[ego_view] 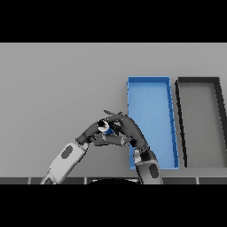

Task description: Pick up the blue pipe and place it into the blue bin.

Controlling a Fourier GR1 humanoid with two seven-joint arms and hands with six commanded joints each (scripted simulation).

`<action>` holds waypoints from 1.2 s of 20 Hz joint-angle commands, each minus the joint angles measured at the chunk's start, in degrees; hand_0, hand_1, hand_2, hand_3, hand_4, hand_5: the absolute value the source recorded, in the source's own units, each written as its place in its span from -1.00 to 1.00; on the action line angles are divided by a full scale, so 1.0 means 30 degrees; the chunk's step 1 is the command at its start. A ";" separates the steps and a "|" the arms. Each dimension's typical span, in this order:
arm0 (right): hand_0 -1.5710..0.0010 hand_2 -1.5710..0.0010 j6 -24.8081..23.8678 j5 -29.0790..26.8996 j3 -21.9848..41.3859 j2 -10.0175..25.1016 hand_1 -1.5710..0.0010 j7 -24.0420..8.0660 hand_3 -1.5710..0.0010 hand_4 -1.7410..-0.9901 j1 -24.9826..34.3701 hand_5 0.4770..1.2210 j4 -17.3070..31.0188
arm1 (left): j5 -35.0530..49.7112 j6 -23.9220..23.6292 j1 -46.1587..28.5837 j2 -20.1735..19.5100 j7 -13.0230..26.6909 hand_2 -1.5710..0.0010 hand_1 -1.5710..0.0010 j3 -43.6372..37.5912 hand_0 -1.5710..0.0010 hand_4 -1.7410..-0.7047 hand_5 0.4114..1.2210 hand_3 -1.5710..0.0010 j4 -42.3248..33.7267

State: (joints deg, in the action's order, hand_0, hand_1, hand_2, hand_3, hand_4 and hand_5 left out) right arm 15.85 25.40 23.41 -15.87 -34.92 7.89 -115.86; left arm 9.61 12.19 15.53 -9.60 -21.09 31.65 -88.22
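Grasping is the step now: both robot hands meet just left of the blue bin [150, 119], left robot hand [91, 131] and right robot hand [129, 128] curled around the blue pipe [106, 129]; next, carry it right over the bin

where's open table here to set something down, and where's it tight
Bare grey table spreads left of the blue bin and beyond both hands. Crowded: left hand and right hand meet around the blue pipe beside the bin; black bin sits close alongside.
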 commanded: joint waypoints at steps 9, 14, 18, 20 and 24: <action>-0.95 -0.95 0.0681 0.0520 0.0301 -0.0636 -0.95 0.0283 -0.93 -0.34 -0.0300 0.84 -0.0154 | 0.2554 -0.2626 0.1897 -0.2438 -0.1182 -0.99 -1.00 0.2509 -1.00 -0.99 1.00 -0.83 0.0811; -0.98 -0.98 -0.0275 0.0321 0.0406 -0.0584 -0.98 0.0325 -0.98 -0.35 -0.0332 0.95 -0.0040 | 0.3552 -0.4063 0.3047 -0.3891 -0.1078 -0.36 -0.39 0.4128 -0.50 -0.56 1.00 -0.07 0.0851; -0.99 -0.99 -0.0721 -0.0114 0.0652 -0.0549 -0.99 0.0342 -0.99 -0.35 -0.0261 0.98 0.0120 | 0.4405 -0.4202 0.4107 -0.5106 -0.2829 0.44 0.43 0.5794 0.39 0.07 0.82 0.56 0.1223; -1.00 -1.00 -0.0988 0.0089 0.0659 -0.0585 -1.00 0.0251 -0.99 -0.35 -0.0226 0.99 -0.0015 | 0.5249 -0.4642 0.4794 -0.5772 -0.3974 0.64 0.63 0.6698 0.61 0.25 0.41 0.72 0.1609; -1.00 -1.00 -0.0868 0.0861 0.0591 -0.0498 -1.00 0.0148 -1.00 -0.36 -0.0188 0.99 0.0171 | 0.6755 -0.5382 0.5849 -0.6333 -0.4622 0.85 0.85 0.7750 0.84 0.45 -0.22 0.89 0.1843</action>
State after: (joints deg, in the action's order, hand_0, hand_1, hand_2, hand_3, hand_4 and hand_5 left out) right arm 13.23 28.01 25.16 -17.36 -34.35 7.33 -115.35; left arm 29.91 -3.93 33.09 -28.59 -34.95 54.89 -82.72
